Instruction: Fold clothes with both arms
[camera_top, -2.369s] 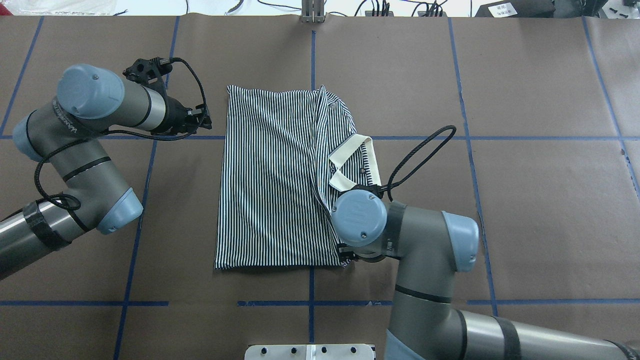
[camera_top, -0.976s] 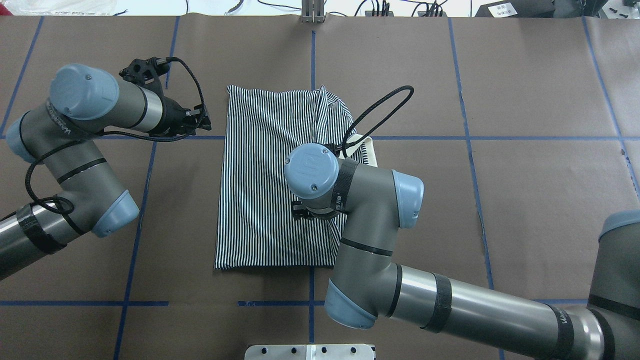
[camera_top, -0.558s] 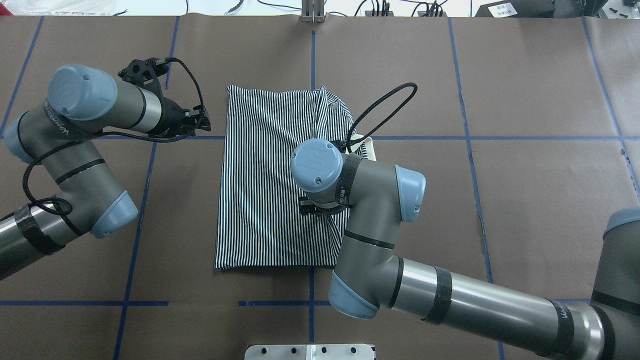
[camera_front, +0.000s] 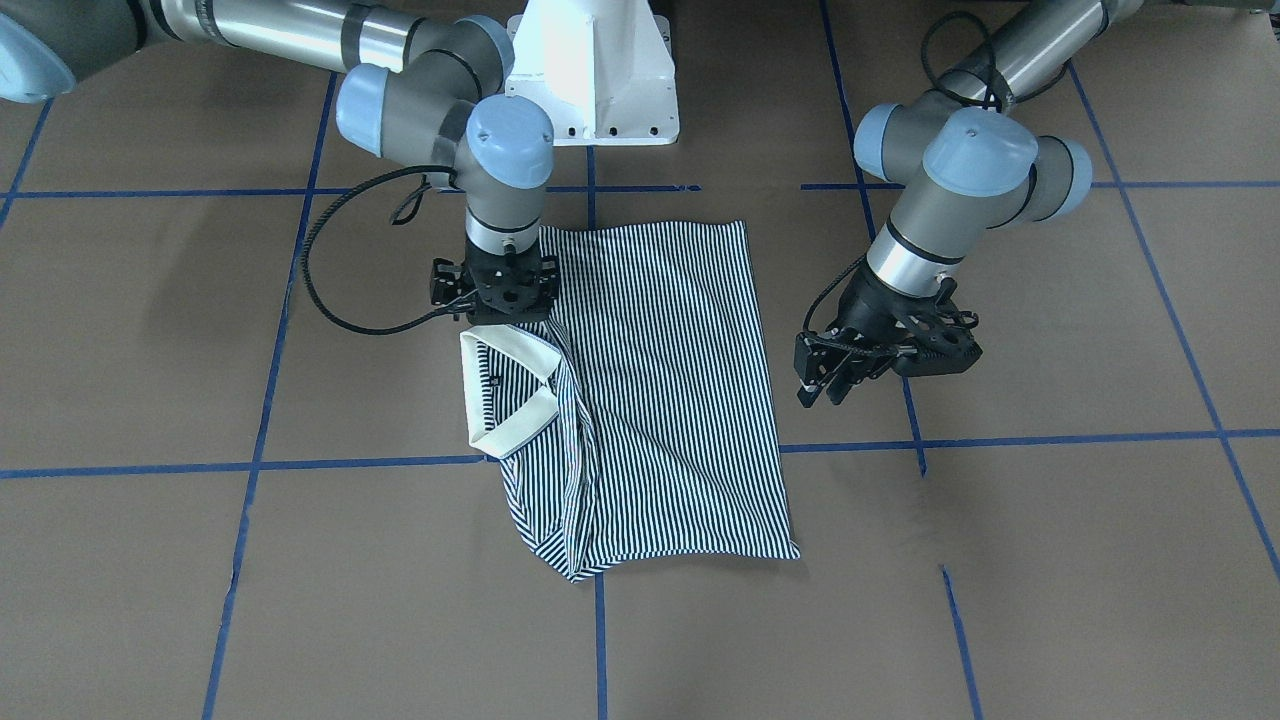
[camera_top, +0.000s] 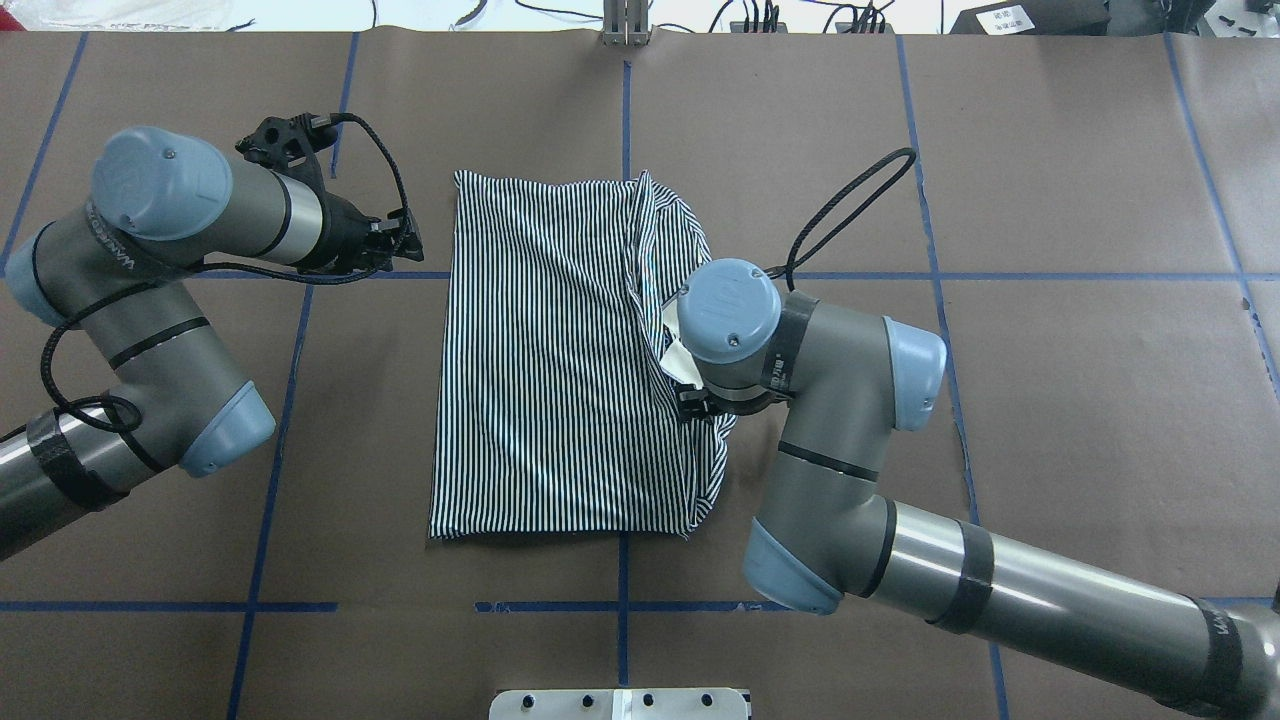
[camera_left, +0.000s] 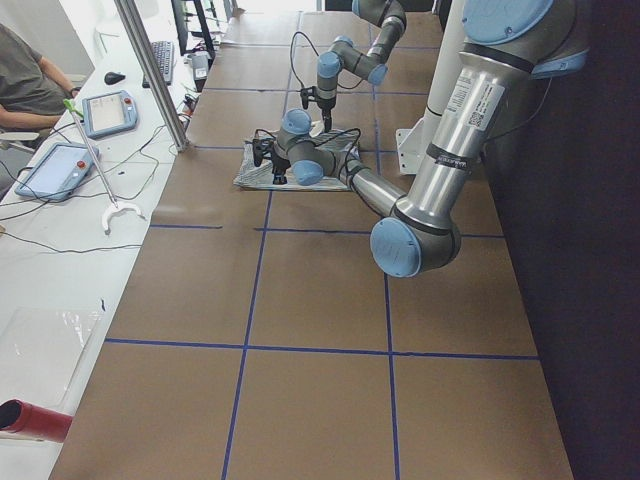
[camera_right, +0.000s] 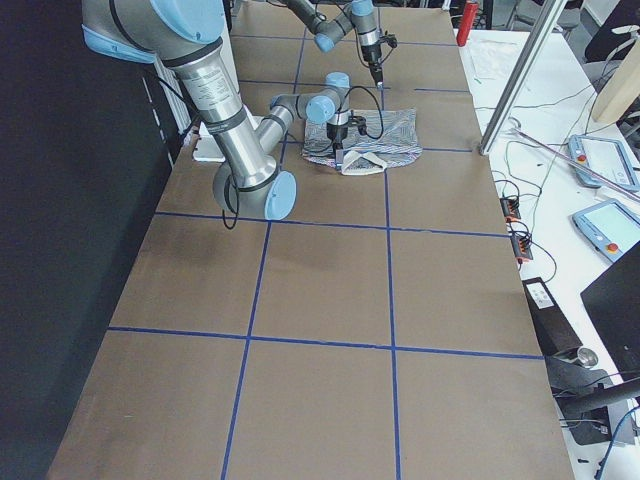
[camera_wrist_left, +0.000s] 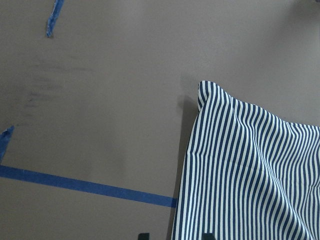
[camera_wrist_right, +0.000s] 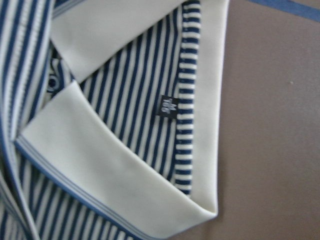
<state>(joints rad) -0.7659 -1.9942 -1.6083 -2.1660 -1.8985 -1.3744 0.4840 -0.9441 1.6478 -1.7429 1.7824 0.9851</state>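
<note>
Polo shirt (camera_front: 670, 400) lies part-folded on desk (camera_front: 1050, 560). R pincer (camera_front: 498, 315) is down at its collar-side edge; can't tell if it's gripping. L pincer (camera_front: 822, 390) hovers spread, empty, beside opp. edge. Prob. mid side-fold; next needs firm edge grip.

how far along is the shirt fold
Done: the polo shirt lies part-folded into a broad panel. In hand: the right gripper is down at its collar-side edge; grip unclear. The left gripper hangs open, off the cloth. To do: the cream collar pokes out, and the crosswise fold looks undone.
</note>
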